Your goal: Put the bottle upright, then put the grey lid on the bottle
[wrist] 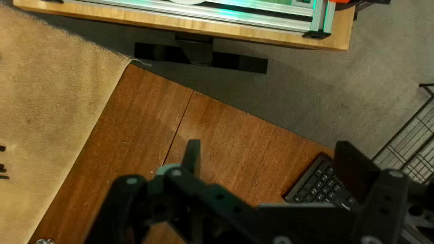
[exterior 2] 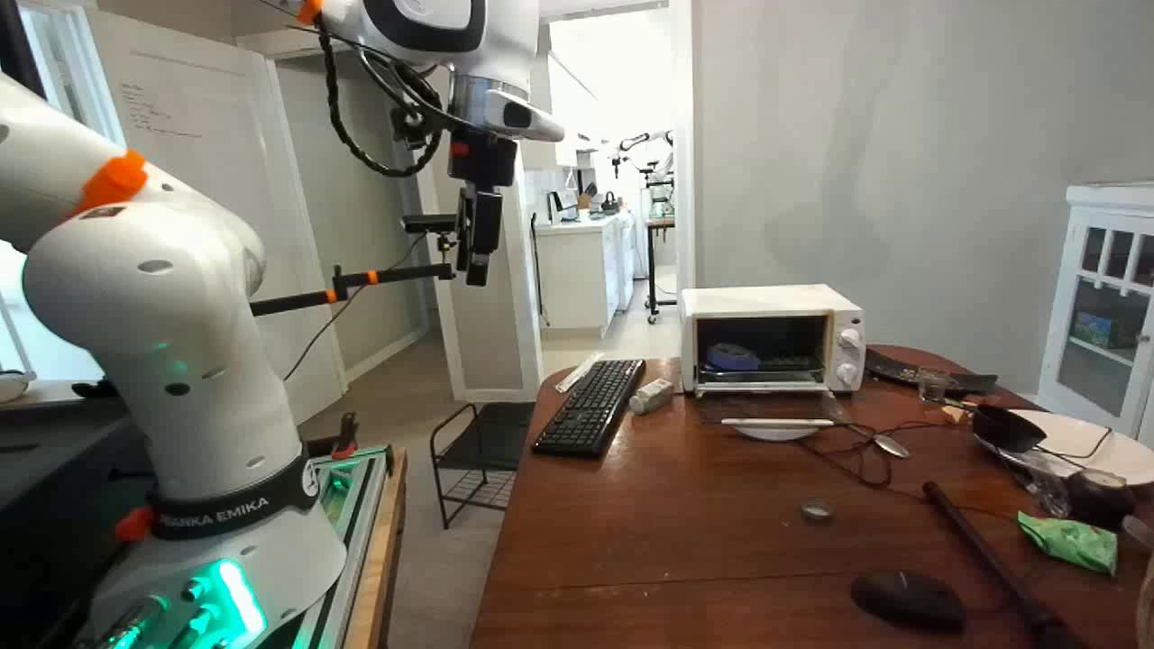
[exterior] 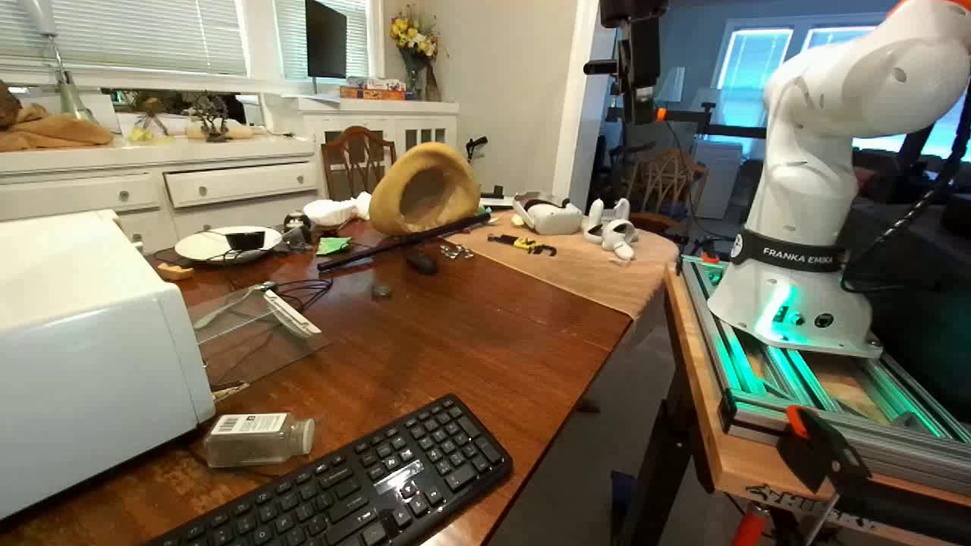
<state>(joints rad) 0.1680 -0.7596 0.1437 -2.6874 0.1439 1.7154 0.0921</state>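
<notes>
The bottle [exterior: 254,441] is small, clear and greyish, with a white label. It lies on its side on the brown table between the toaster oven and the keyboard, its neck toward the keyboard; it also shows in an exterior view [exterior 2: 651,397]. The grey lid [exterior: 381,290] is a small round disc lying flat on the table, away from the bottle, and shows in an exterior view [exterior 2: 817,511]. My gripper [exterior 2: 478,275] hangs high above, apart from both. In the wrist view my gripper [wrist: 268,144] has its fingers wide apart with nothing between them. Bottle and lid are out of the wrist view.
A black keyboard [exterior: 379,485] lies along the table edge beside the bottle. The white toaster oven [exterior 2: 771,296] has its glass door [exterior: 258,356] folded down. A mouse [exterior 2: 906,599], a long black rod [exterior 2: 987,554] and cables lie near the lid. A plate [exterior: 227,244] stands farther back.
</notes>
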